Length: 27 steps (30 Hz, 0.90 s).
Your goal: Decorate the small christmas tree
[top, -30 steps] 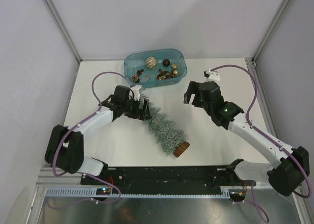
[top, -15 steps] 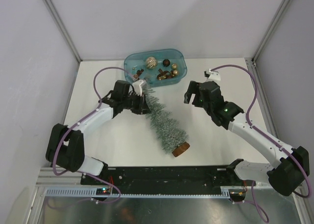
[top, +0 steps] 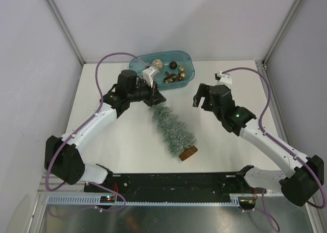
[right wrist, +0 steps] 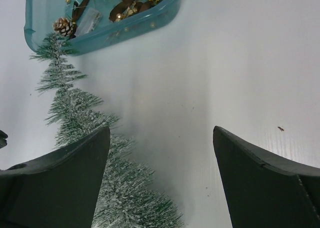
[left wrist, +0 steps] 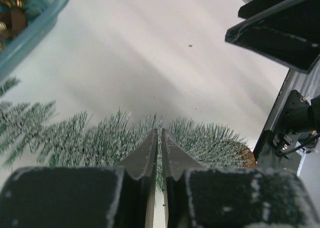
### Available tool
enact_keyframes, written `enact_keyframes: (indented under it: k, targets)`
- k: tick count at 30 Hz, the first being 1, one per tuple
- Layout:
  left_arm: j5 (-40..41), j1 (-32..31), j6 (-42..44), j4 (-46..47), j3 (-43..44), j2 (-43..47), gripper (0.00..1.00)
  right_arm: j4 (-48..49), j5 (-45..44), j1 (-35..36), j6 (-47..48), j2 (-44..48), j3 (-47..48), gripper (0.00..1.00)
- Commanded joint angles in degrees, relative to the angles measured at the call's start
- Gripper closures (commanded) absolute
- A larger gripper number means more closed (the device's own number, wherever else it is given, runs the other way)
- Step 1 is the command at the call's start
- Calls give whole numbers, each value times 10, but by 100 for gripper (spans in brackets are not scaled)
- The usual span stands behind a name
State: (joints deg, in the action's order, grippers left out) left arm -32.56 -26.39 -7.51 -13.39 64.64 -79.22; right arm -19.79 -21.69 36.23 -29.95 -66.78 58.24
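Small christmas tree (top: 173, 132): tip toward tub (top: 190, 68); still lying down. Left jaws just closed to a slit, grip on needles unclear to me; right jaws wide.

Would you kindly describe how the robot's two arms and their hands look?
The left arm and right arm each have white links, bulky black joints and a purple cable looping alongside. The left hand and right hand are black, with two flat tapered fingers. A green light glows on the right arm.
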Motion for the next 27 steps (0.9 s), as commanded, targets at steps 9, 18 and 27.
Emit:
enact_keyframes:
  k: [9,18,27]
  targets:
    - [102,2,-5,-9,-25,32,5,2,-20,-3,9,28,3,12]
    - [123,57,-87,-32,-40,-50,0,8,-17,1,4,20,2,12]
    - [65,59,-109,-29,-57,-100,12,12,-17,0,7,17,2,12]
